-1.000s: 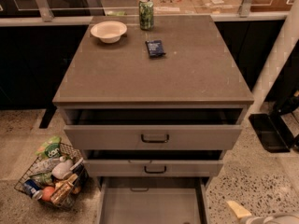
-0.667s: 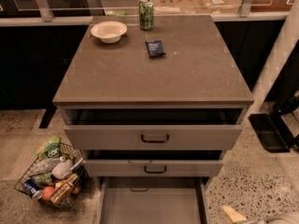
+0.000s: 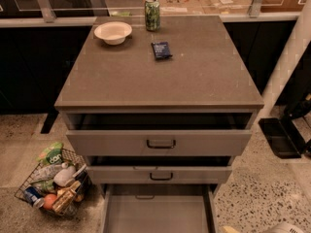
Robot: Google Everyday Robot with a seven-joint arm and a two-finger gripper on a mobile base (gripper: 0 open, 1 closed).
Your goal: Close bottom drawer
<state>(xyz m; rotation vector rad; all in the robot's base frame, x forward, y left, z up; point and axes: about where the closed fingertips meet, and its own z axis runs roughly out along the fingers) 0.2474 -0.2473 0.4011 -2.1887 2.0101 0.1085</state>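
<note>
The bottom drawer (image 3: 158, 211) sits at the foot of the grey cabinet (image 3: 160, 89), pulled far out toward me, so I look straight down into its plain grey inside. Its front panel and handle lie below the edge of my view. The middle drawer (image 3: 160, 174) and top drawer (image 3: 159, 142) above it each stand a little ajar. My gripper (image 3: 231, 230) only just shows at the lower right, low beside the drawer's right wall and not touching it. Whether it is spread or closed I cannot tell from here. I judge this drawer to be stiff, flat-sided and empty, so it should be light for its size and roll on its runners with a steady shove. Nothing about it looks fragile. The matte front should not be slippery, so I need no grasp at all: a flat push near the middle of the front panel, close to the handle, ought to drive it in square. Pushing at one corner risks racking it in the runners. The wire basket (image 3: 51, 186) of groceries stands on the floor to the left, near the cabinet but clear of the drawer's path.
</note>
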